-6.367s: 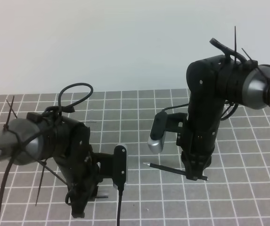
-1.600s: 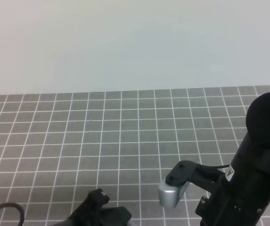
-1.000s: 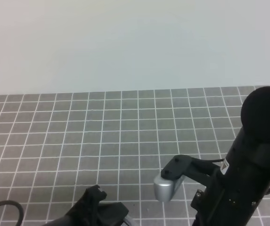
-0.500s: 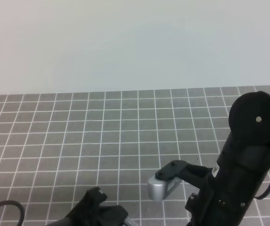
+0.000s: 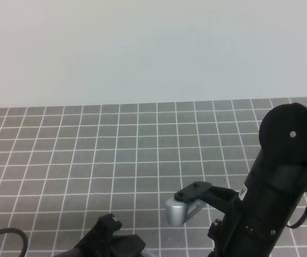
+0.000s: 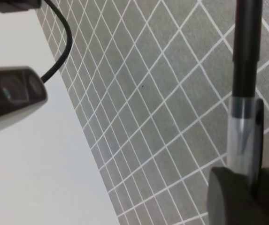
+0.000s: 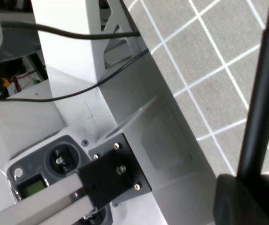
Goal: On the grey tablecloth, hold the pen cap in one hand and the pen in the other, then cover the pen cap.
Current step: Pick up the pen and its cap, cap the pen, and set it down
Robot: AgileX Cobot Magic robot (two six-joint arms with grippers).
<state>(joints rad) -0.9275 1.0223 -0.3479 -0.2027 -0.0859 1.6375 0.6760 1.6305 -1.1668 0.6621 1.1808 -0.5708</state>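
flat grey tablecloth (image 5: 115, 155): thin white grid lines | slim stick pen (image 6: 245, 51): black barrel, clear silvery section | wall (image 5: 142, 48): plain pale | wrist camera housing (image 5: 181, 210): silver-grey

- The grey tablecloth (image 5: 115, 155) lies flat, ruled in white squares.
- The pen (image 7: 265, 93), a slim black stick, hangs above the cloth.
- The pen cap (image 6: 243, 117), clear silvery with a black clip, hangs above the cloth too.
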